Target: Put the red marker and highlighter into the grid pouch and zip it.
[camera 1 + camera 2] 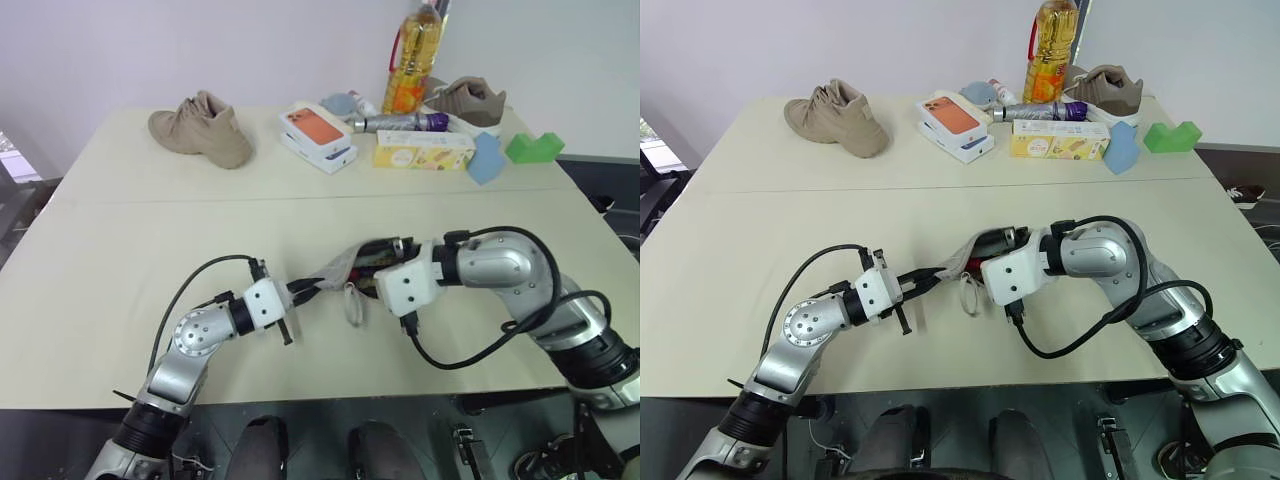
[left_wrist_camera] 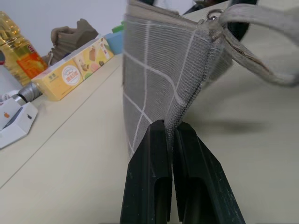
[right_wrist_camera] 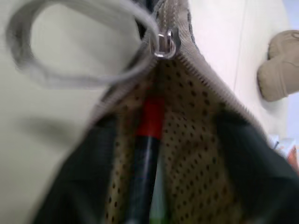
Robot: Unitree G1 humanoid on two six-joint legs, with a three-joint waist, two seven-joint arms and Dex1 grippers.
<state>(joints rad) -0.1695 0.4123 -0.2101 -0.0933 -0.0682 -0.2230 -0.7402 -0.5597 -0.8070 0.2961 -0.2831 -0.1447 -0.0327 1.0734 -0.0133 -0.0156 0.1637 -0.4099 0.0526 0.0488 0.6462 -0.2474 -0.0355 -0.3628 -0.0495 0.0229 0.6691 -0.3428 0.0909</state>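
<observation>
Left arm: lower left of frame, forearm angled inward; left gripper fingers pressed together on fabric. Right arm: lower right, elbow bent, reaching toward centre; right gripper.

This looks like a robot test room or lab rather than a home. A wide, plain beige surface stands against a bare pale wall, and along its far edge sits a jumble of things that do not belong together: two tan shoes, a phone box, a bottle of cooking oil, a yellow snack box, and blue and green foam blocks. Loose black cables run along the robot's arms.
</observation>
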